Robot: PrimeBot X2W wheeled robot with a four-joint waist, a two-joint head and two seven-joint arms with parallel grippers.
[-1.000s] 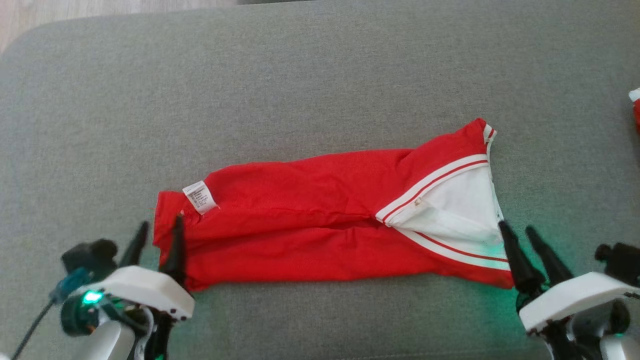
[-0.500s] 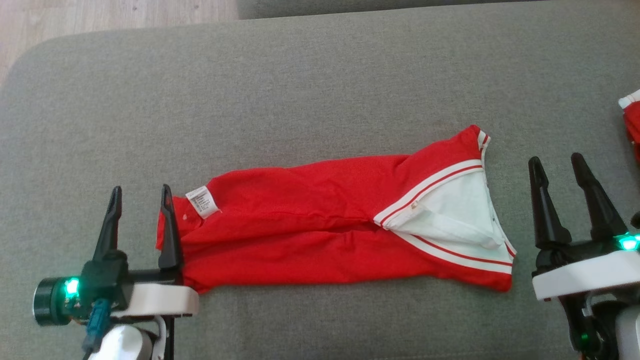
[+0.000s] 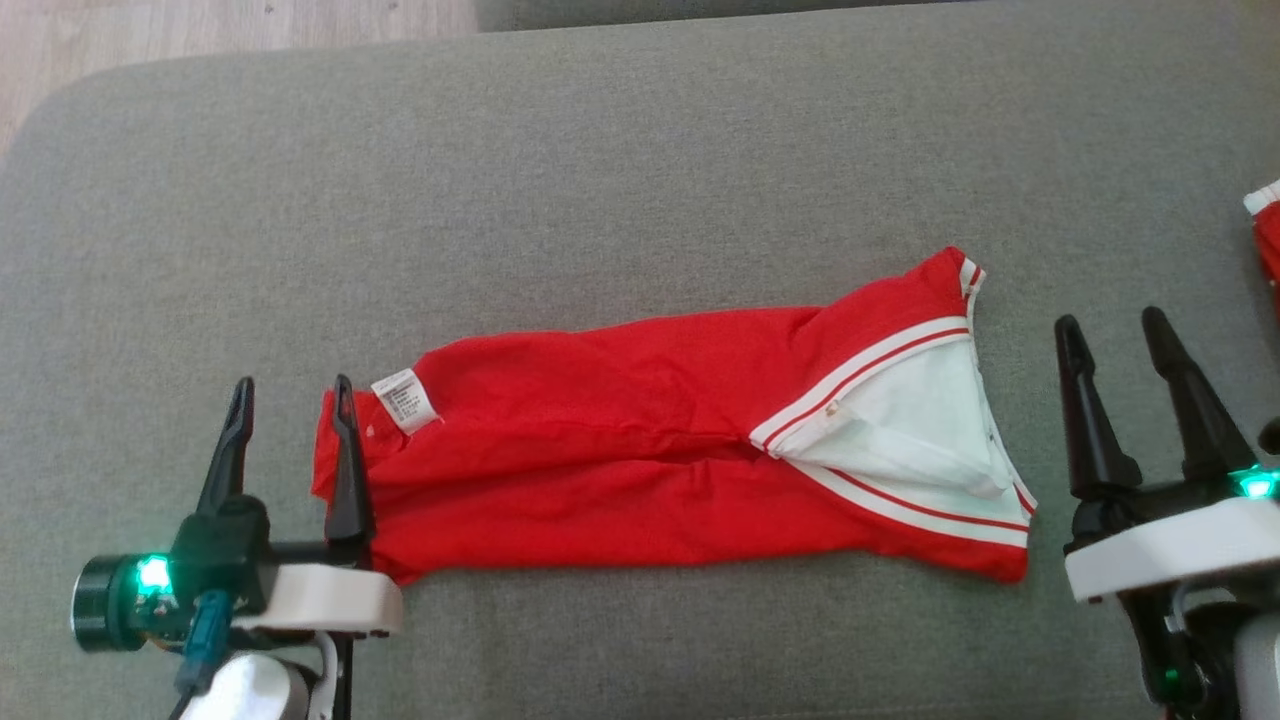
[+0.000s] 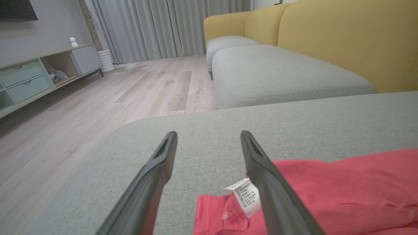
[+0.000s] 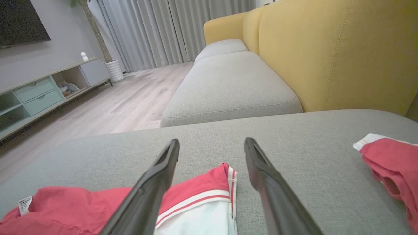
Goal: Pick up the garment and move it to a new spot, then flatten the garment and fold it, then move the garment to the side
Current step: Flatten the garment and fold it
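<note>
My left pincer [image 3: 293,380] stands wide and empty, its inner finger over the left end of the red shirt [image 3: 620,460], beside the white care label [image 3: 404,398] (touching or not, I cannot tell). The shirt lies folded in a long strip across the grey sofa cushion [image 3: 640,180]. My right pincer [image 3: 1110,316], equally wide and empty, sits just off its white-striped end; a second red garment [image 3: 1268,235] lies further right.

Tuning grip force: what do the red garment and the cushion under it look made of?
Red garment: thin matte knit, probably cotton or polyester; soft creases, striped trim. Cushion: grey woven upholstery, matte; visible coarse weave.
</note>
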